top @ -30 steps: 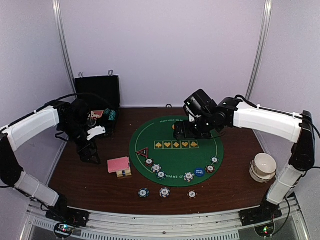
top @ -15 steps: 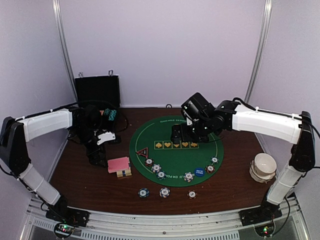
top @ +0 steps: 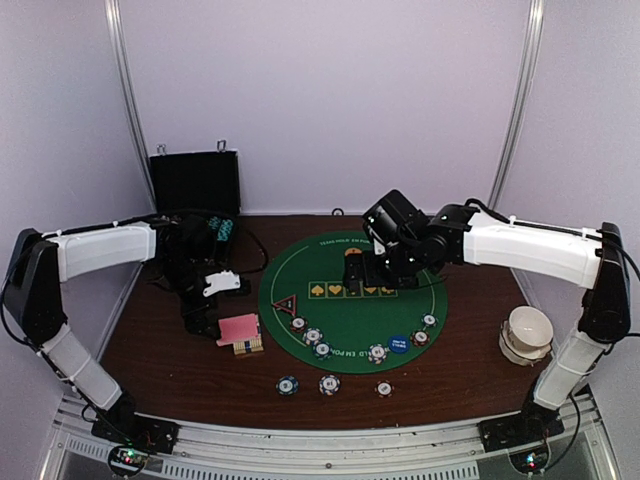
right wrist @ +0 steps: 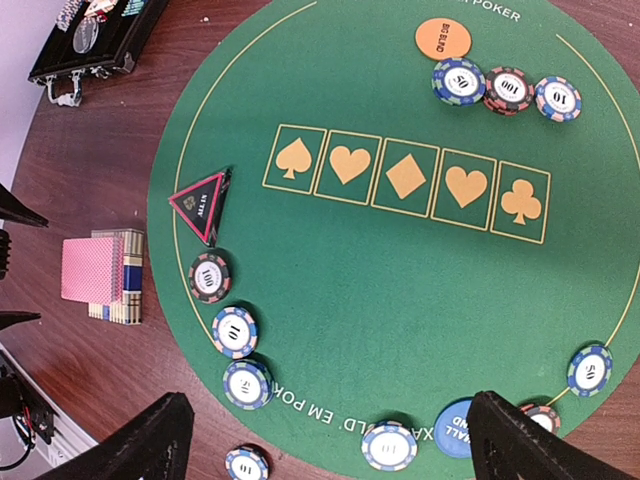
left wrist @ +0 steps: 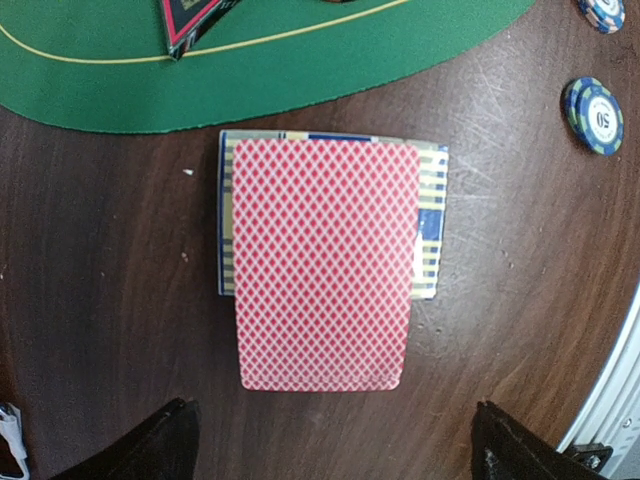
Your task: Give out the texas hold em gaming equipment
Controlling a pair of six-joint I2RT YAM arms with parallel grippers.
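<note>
- Top view: left gripper spread wide and empty, just left of the pink-backed card deck on the brown table. Right gripper also spread and empty, over the far half of the round green mat. At back left a black case, at right white dishes; pale walls all round.
- Left wrist: deck lies on a striped card box, centred ahead of the parted fingers. Triangle marker cut off at the top edge.
- Right wrist: orange disc beside three chips on the mat. Blue disc partly hidden behind a finger.
</note>
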